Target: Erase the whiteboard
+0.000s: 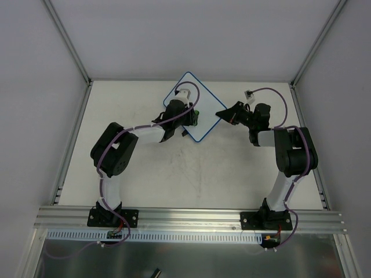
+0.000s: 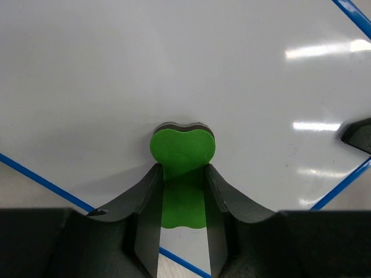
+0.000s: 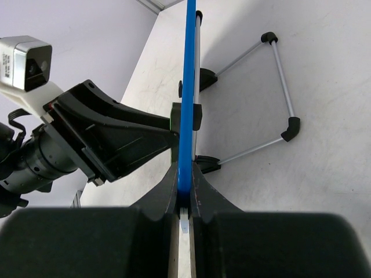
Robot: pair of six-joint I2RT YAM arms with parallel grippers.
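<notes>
Looking across the three views, we find the whiteboard towards the far middle of the counter, between the two arms. From overhead it shows as a diamond, one corner pointing away and one towards the bases. Our left end effector is clenched on a green heart-shaped eraser, and the eraser's front edge touches the white face, which lies straight ahead of the fingers. Our right end effector is clamped on the board's blue rim at its right-hand side. Seen edge-on from there, the board's long axis runs straight away from the jaws, with the wire stand folded out behind it. We cannot tell whether the board rests on that stand or is lifted off the counter. The left arm is thus the wiping arm and the right one the brace. We judge that the next stroke should slide along the face, parallel to it, while pressing towards the braced side. No pen marks show in the part of the face we can see, and the left arm hides the rest.
</notes>
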